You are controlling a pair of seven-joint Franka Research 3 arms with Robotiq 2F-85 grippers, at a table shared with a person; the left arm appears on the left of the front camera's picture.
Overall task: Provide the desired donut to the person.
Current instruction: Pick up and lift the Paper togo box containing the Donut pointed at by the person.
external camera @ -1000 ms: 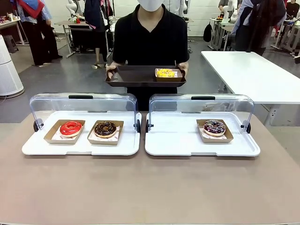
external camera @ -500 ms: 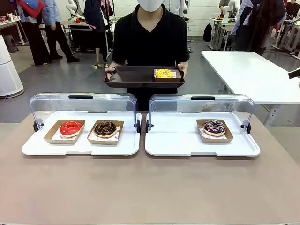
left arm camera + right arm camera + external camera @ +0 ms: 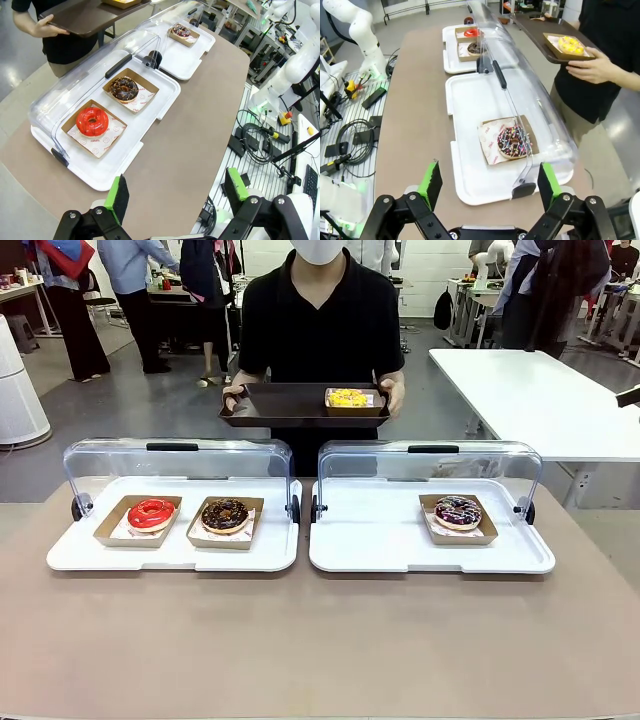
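Front view: person [image 3: 320,330], tray [image 3: 280,400], yellow donut [image 3: 349,397]; wrists: left claw [image 3: 176,189], right claw [image 3: 488,182] spread, empty.

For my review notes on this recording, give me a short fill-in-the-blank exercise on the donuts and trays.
The iced donut on the dark brown rectangular tray held by the person is ___.
The white rectangular tray on the robot's left holds ___ donuts.
The chocolate donut with coloured sprinkles lies on the other white tray, on the robot's ___.
Missing: yellow; two; right.

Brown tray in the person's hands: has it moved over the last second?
Yes. The brown tray has drifted slightly toward picture left, judged against the black handle on the right clear lid.
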